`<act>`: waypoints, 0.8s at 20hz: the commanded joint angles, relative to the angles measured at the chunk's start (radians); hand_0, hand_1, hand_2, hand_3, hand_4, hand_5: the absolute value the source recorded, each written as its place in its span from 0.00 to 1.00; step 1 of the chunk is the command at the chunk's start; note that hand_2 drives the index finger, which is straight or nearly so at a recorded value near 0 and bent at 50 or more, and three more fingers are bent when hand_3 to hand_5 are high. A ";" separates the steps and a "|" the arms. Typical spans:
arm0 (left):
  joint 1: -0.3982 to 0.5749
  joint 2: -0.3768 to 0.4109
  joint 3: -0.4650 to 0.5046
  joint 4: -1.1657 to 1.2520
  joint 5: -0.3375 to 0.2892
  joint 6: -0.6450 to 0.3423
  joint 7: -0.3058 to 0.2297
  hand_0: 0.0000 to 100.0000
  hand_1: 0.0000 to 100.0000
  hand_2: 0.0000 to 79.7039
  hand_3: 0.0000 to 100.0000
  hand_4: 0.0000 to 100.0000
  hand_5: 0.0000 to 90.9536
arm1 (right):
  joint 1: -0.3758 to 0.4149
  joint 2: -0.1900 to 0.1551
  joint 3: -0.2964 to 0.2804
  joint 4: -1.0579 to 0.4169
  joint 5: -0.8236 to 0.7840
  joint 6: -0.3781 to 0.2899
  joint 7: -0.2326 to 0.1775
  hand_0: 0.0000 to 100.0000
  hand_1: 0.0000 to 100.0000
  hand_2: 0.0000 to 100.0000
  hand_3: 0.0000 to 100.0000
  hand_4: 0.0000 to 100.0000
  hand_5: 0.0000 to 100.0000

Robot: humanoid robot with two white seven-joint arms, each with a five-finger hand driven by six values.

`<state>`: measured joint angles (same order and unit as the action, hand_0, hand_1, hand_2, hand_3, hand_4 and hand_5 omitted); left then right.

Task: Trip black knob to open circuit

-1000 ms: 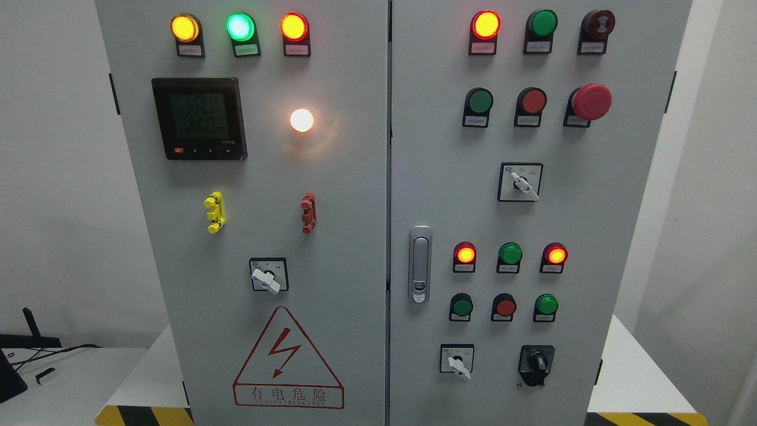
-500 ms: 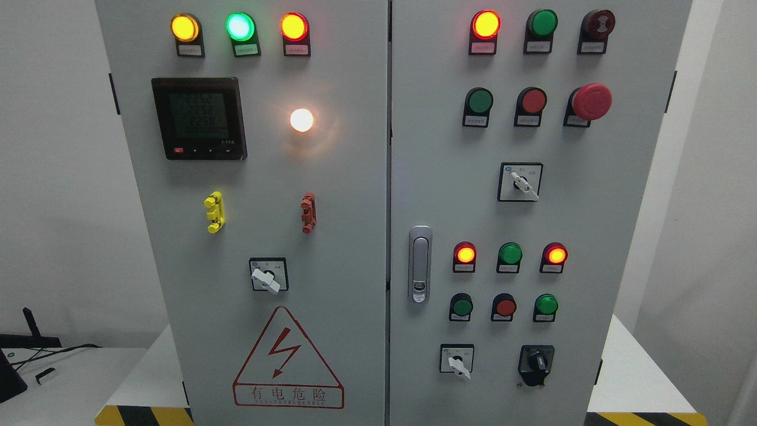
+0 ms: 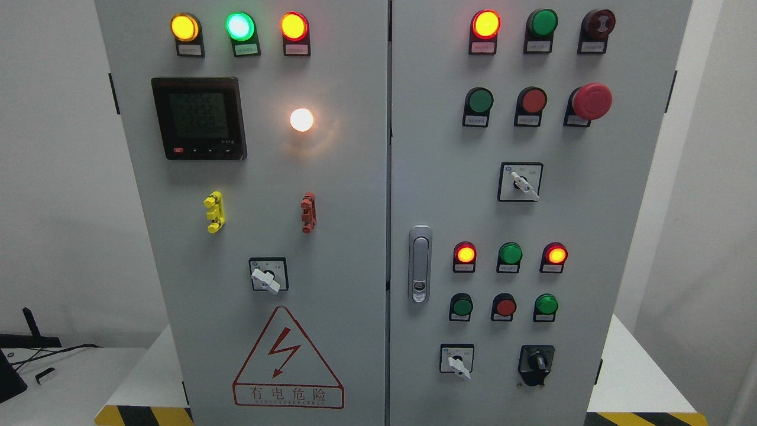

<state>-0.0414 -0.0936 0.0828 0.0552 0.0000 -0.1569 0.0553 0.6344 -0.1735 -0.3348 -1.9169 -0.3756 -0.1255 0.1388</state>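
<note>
Warning triangle (image 3: 288, 357) reads "有电危险"; black knob (image 3: 536, 361) sits lower right.

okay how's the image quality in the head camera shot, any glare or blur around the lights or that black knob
Head view: the white lamp blooms, casting a warm halo on the grey door; the lit red lamps overexpose to yellow centres. The meter display is dim, digits barely legible. The black knob is sharp enough, though labels are too small to read.

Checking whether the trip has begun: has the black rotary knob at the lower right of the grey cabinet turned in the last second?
No. The black rotary knob sits at the same angle within its black mounting plate.
</note>
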 commanded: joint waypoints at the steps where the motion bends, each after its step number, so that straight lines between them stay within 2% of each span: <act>1: 0.000 0.000 0.000 0.000 -0.031 0.000 0.000 0.12 0.39 0.00 0.00 0.00 0.00 | -0.169 -0.023 -0.030 -0.152 0.000 0.075 -0.016 0.20 0.56 0.21 0.65 0.62 0.48; 3: 0.000 0.000 0.000 0.000 -0.031 0.000 0.000 0.12 0.39 0.00 0.00 0.00 0.00 | -0.223 -0.021 -0.026 -0.160 0.001 0.111 -0.019 0.22 0.56 0.22 0.73 0.67 0.56; 4: 0.000 0.000 0.000 0.000 -0.031 0.000 0.000 0.12 0.39 0.00 0.00 0.00 0.00 | -0.246 -0.021 -0.020 -0.165 0.004 0.131 -0.022 0.23 0.56 0.22 0.74 0.68 0.57; 7: 0.000 0.000 0.000 0.000 -0.031 0.000 0.000 0.12 0.39 0.00 0.00 0.00 0.00 | -0.304 -0.021 0.026 -0.166 0.011 0.155 -0.056 0.24 0.56 0.22 0.84 0.76 0.71; 8: 0.000 0.000 0.000 0.000 -0.031 0.000 0.000 0.12 0.39 0.00 0.00 0.00 0.00 | -0.317 -0.021 0.037 -0.166 0.012 0.156 -0.060 0.25 0.56 0.22 0.91 0.81 0.78; 11: 0.000 0.000 0.000 0.000 -0.031 0.000 0.000 0.12 0.39 0.00 0.00 0.00 0.00 | -0.367 -0.014 0.068 -0.166 0.038 0.211 -0.071 0.25 0.57 0.24 1.00 0.91 0.87; 13: 0.000 -0.002 0.000 0.000 -0.031 0.000 0.000 0.12 0.39 0.00 0.00 0.00 0.00 | -0.386 -0.012 0.095 -0.166 0.041 0.234 -0.077 0.26 0.57 0.24 1.00 0.95 0.89; 16: 0.000 0.000 0.000 0.000 -0.031 0.000 0.000 0.12 0.39 0.00 0.00 0.00 0.00 | -0.387 -0.021 0.140 -0.165 0.049 0.237 -0.110 0.26 0.57 0.27 1.00 1.00 0.91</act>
<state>-0.0414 -0.0937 0.0828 0.0552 0.0000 -0.1569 0.0553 0.3010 -0.1875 -0.2884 -2.0430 -0.3443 0.0994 0.0501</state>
